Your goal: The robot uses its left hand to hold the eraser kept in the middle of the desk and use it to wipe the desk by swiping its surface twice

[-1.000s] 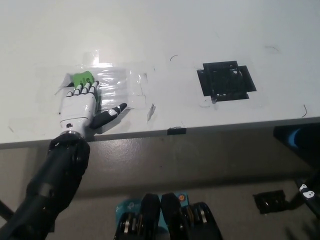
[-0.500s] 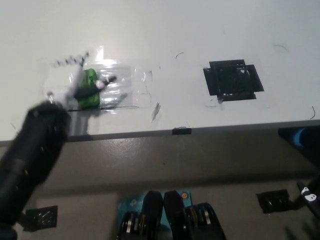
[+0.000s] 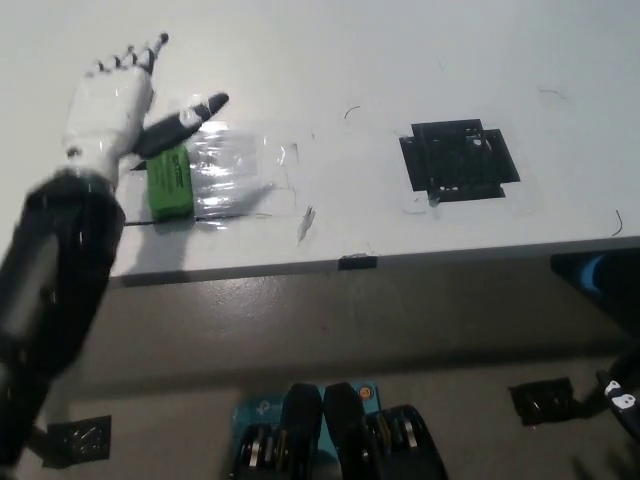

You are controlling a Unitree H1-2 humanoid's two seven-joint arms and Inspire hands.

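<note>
Green rectangular eraser (image 3: 170, 181) flat on glossy white desk (image 3: 400, 60) | white left hand (image 3: 112, 100) spread, empty, above it

White left hand (image 3: 108, 108) w/ black fingertips, black thumb, dark forearm (image 3: 50, 270).

The left robot hand (image 3: 112, 108) is white and sits at the upper left of the head view, raised over the tabletop (image 3: 400, 60). Its palm faces down and its fingers (image 3: 130, 58) are stretched out and spread apart, pointing away from the robot. The dark thumb (image 3: 185, 118) sticks out to the side. It holds nothing. Its dark forearm (image 3: 50, 290) runs down to the lower left edge. The right robot hand is mostly out of sight.
</note>
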